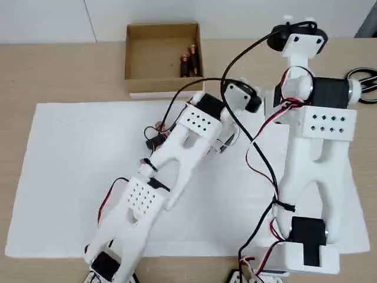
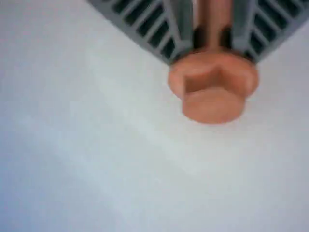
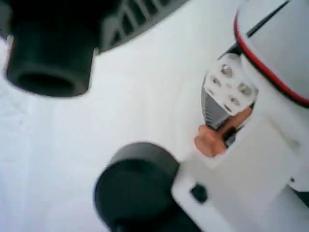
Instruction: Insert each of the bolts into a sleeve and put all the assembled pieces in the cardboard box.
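The orange bolt (image 2: 212, 92) is clamped by its shank in my left gripper (image 2: 211, 34), head protruding over the white sheet (image 2: 72, 145). The black sleeve (image 3: 48, 67) is clamped in my right gripper (image 3: 63, 19), open bore showing, near the bolt but apart from it. I judge insertion to be the step in hand and not yet made, so the next move calls for lining shank with bore; two assembled pieces (image 1: 188, 62) already lie in the cardboard box (image 1: 134, 82) on the bench (image 1: 59, 71).

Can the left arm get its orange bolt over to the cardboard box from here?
Probably yes: the left gripper, shut on the bolt, hangs over the mat close to the cardboard box, whose open top looks unobstructed.
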